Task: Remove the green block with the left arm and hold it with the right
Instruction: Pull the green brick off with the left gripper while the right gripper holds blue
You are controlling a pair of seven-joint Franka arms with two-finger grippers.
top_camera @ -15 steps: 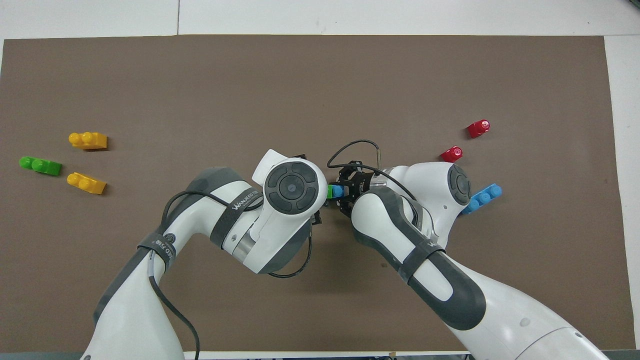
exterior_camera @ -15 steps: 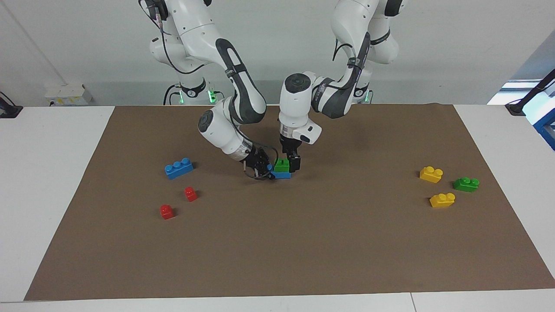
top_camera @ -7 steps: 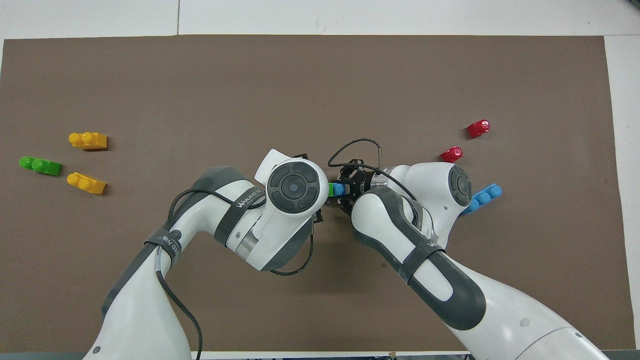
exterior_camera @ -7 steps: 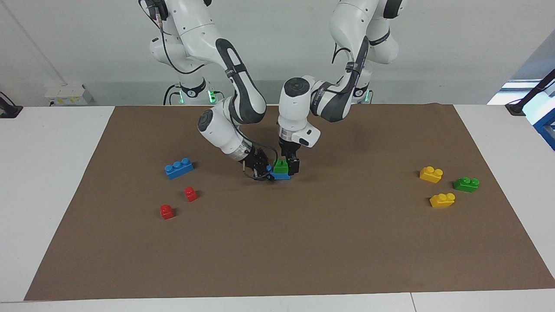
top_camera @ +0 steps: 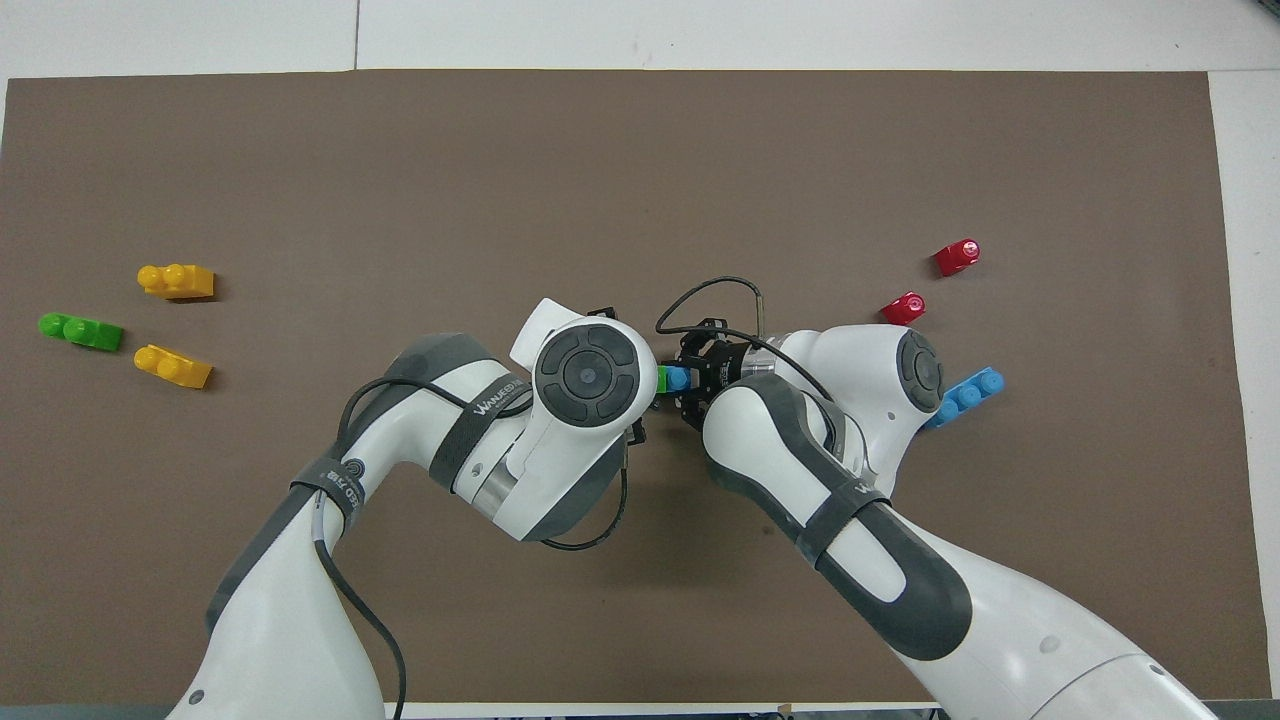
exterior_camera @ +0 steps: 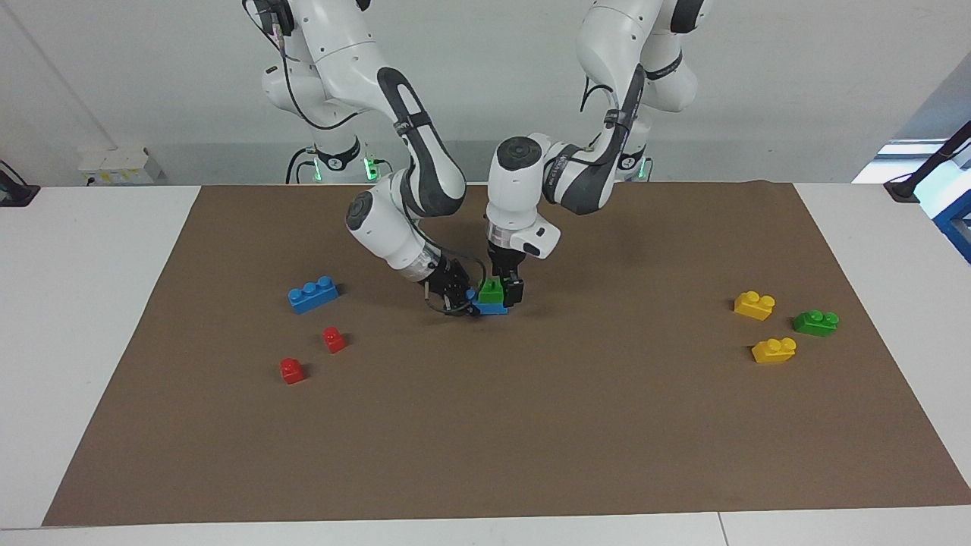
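Both tools crowd the green block (exterior_camera: 491, 290); right (exterior_camera: 465, 296) closed, left's (exterior_camera: 502, 292) grip seemingly unclear.

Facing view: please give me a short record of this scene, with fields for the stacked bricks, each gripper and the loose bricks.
stack: green block on blue brick, mid mat
left gripper: down around green block
right gripper: shut on blue brick, low on the mat
toward right arm's end: blue three-stud brick, two red bricks
toward left arm's end: two yellow bricks, darker green brick
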